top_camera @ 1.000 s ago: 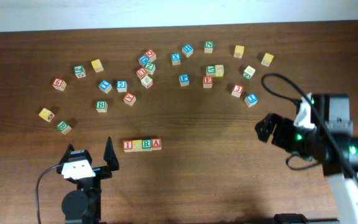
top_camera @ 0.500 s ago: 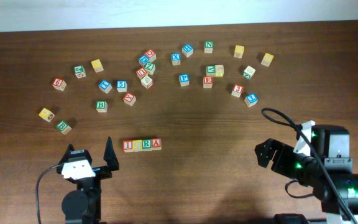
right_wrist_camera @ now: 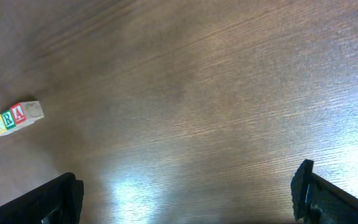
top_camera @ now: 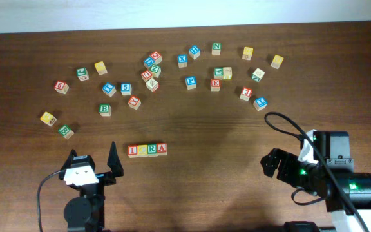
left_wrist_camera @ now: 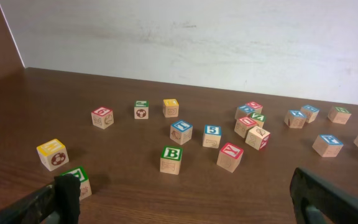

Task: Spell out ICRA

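Where the dark brown table (top_camera: pixel 224 138) fills the overhead view, its top is smooth wood with a fine straight grain, glossy enough to show pale glare in the right wrist view. A flat, matte white wall (left_wrist_camera: pixel 229 37) rises behind its far edge. The right arm (top_camera: pixel 343 187) is a bulky black and white housing with a thin black cable (top_camera: pixel 281 121) arching over it. The left arm (top_camera: pixel 82 207) is slimmer, with a round black base. The left gripper (top_camera: pixel 93 152) has its narrow black fingers spread wide and grasps nothing. The right gripper (right_wrist_camera: pixel 188 177) is likewise released, and only bare wood shows between its blunt dark fingers. Across the far half of the table lie scattered small wooden cubes with pale sides and coloured printed faces, among them a green "B" cube (left_wrist_camera: pixel 171 159) and a blue "5" cube (left_wrist_camera: pixel 212 135). The ICRA row (top_camera: pixel 147 149) sits near the front, just to the right of the left gripper and well apart from the right gripper. It is four cubes side by side and touching: the red "I" cube (top_camera: pixel 133 151), the yellow-faced cube (top_camera: pixel 143 150), the green "R" cube (top_camera: pixel 152 149) and the red "A" cube (top_camera: pixel 162 149).
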